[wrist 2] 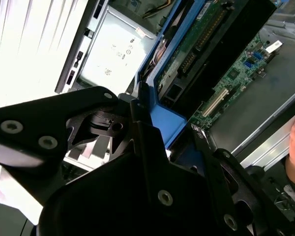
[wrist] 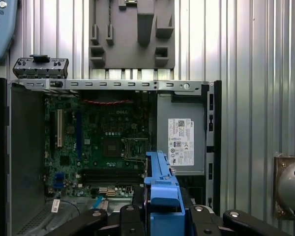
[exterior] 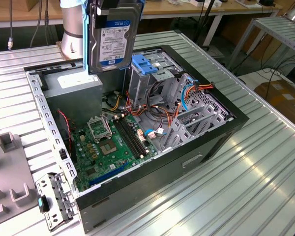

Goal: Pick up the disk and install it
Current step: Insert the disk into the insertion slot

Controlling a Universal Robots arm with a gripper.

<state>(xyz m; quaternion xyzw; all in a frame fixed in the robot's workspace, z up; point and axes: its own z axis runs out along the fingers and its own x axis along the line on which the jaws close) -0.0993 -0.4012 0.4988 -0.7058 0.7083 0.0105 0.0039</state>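
Exterior view, with both wrist views: the disk hangs upright in the air, its white label facing the camera and blue rails along both long edges. It sits above the back of the open computer case, over the grey power supply box, and touches nothing below it.

In the first wrist view the gripper looks straight down into the case. Its black fingers are clamped on either side of the disk's blue rail, so the grasp is made and carries the full weight. The second wrist view shows the same hold from the side, with the blue rail pinched between the dark links and the disk's underside running off toward the motherboard.

Progress, judged from these pictures: the pick-up is done and the installation is not. The drive cage, with its ribbed blue latch, stands just beside the disk toward the exterior view's right, at a lower level. The disk has not entered it. No part of the disk is yet seated, slid into or latched in the case. A grey fixture tray lies on the ribbed metal table, well apart from the work.
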